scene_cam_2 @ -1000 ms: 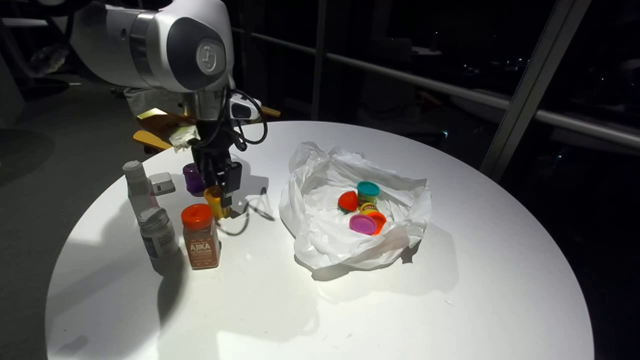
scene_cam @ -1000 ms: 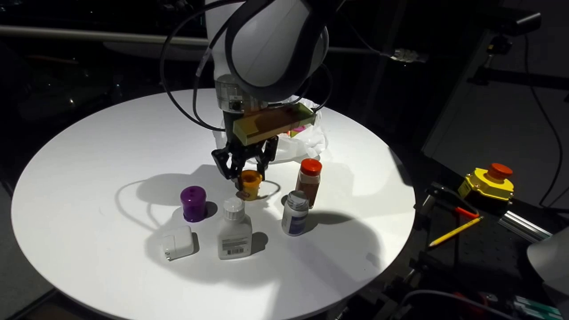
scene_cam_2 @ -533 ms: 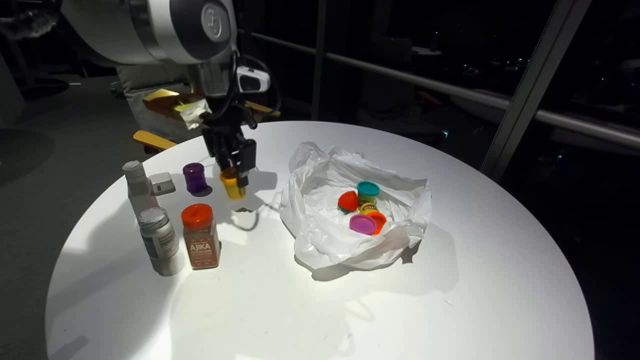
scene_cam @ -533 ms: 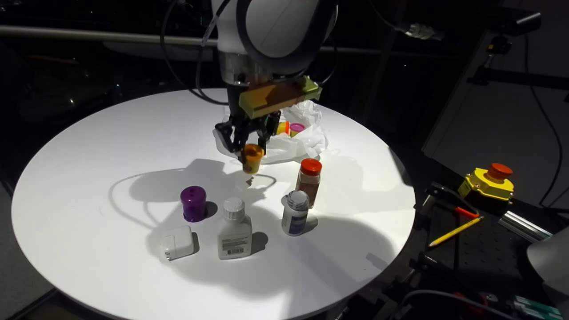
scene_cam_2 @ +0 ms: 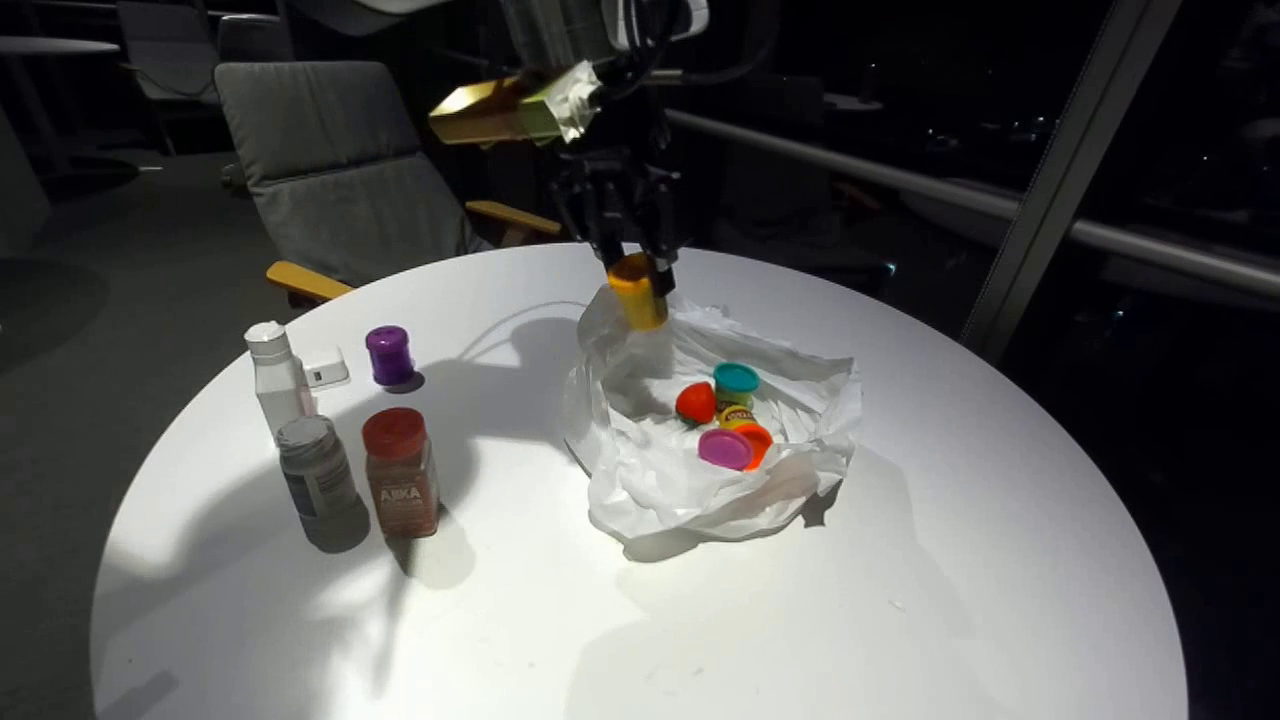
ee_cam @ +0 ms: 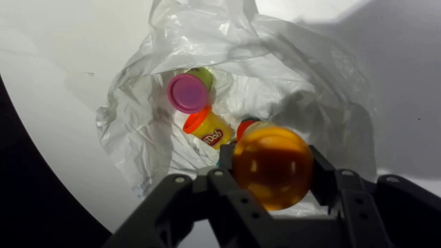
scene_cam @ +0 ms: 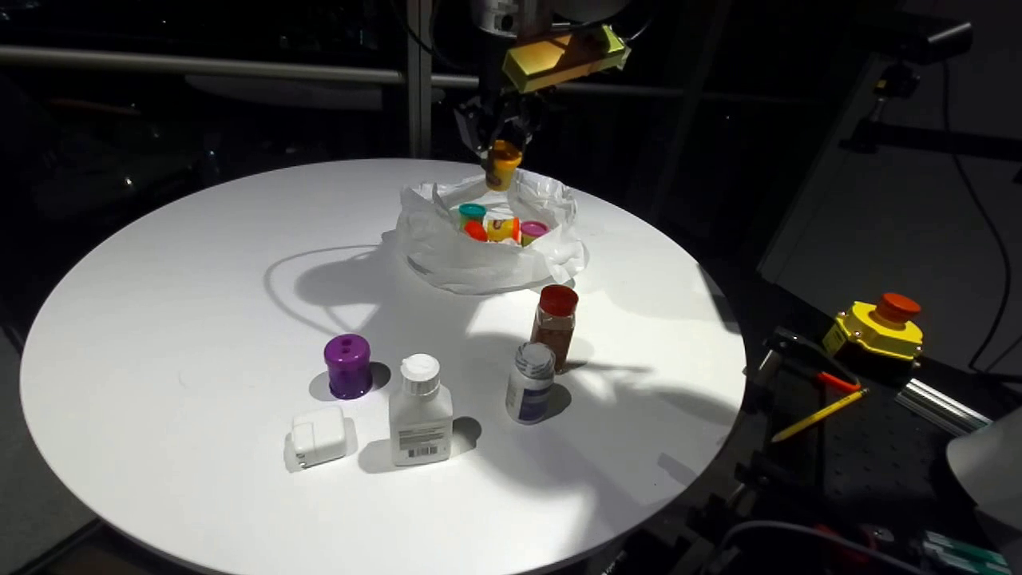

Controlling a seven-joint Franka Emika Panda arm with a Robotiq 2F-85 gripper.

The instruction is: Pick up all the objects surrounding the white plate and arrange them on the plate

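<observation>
Currently claw, part-closed, grips one orange cup; four items in plastic bag, five outside.

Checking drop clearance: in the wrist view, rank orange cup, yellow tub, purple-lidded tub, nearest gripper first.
1. Orange cup: held in the gripper.
2. Yellow tub: left of the cup, on its side.
3. Purple-lidded tub: upper left, beyond the yellow tub.

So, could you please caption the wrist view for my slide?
Gripper holding an orange cup above crumpled white plastic, a pink-lidded tub and a yellow tub inside.
</observation>
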